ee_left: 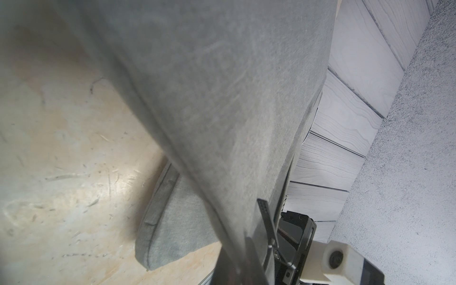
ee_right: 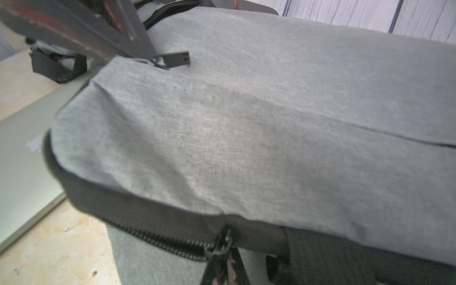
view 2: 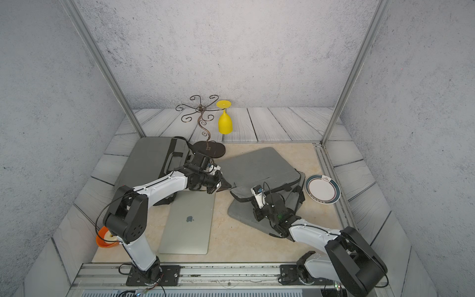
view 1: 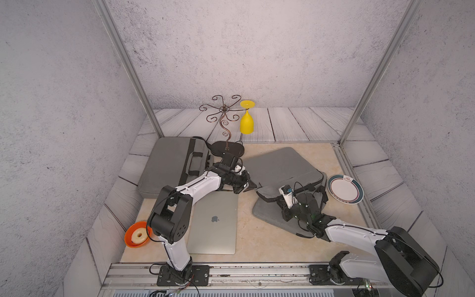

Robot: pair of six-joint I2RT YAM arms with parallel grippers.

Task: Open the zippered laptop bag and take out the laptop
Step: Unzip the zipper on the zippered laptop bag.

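Observation:
The grey laptop bag lies right of centre with its near zipper edge partly parted. The bag's upper panel is raised off the lower one. My left gripper is shut on the bag's near-left corner, beside a loose zipper tab. My right gripper is shut on the zipper pull on the bag's dark near edge. A silver laptop lies flat on the table, outside the bag. The bag's inside is hidden.
A second grey bag with handles lies at the back left. A wire stand holding a yellow glass stands behind the left gripper. A plate lies right of the bag. An orange bowl with a doughnut sits front left.

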